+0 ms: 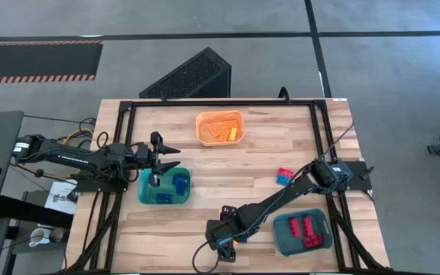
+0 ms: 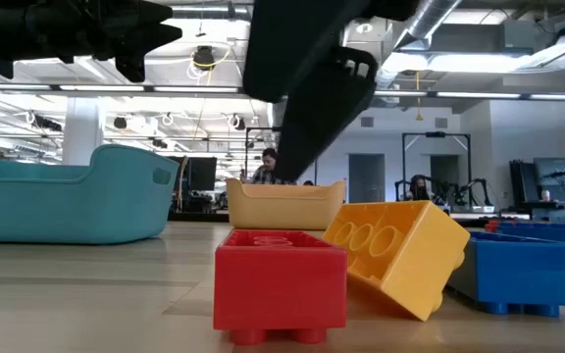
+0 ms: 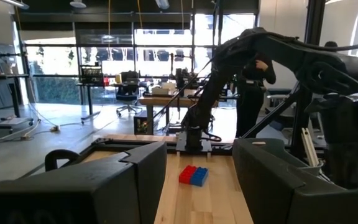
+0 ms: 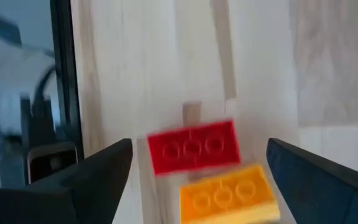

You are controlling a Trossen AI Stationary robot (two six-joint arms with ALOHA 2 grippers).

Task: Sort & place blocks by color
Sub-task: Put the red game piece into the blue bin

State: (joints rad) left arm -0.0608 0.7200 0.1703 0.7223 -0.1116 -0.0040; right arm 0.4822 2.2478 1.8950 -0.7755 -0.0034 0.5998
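Observation:
A red block (image 4: 193,146) and a yellow block (image 4: 227,194) lie side by side on the wood near the table's near edge. In the low view the red block (image 2: 279,284) sits flat, the yellow block (image 2: 395,253) stands tilted on one lower edge, and a blue block (image 2: 528,270) lies just behind it. My right gripper (image 4: 199,149) hovers open above the red and yellow blocks, pointing steeply down, one finger on either side of them and touching nothing. It also shows in the high view as my right gripper (image 1: 224,243). My left gripper (image 1: 166,156) stands half open over the far rim of the left teal bin (image 1: 145,192), which holds blue blocks.
An orange bin (image 1: 221,137) with yellow blocks stands at the far middle. A second teal bin (image 1: 281,235) with red blocks sits at the near right. A joined red and blue block pair (image 1: 284,176) lies between them. A black frame (image 1: 205,105) borders the table.

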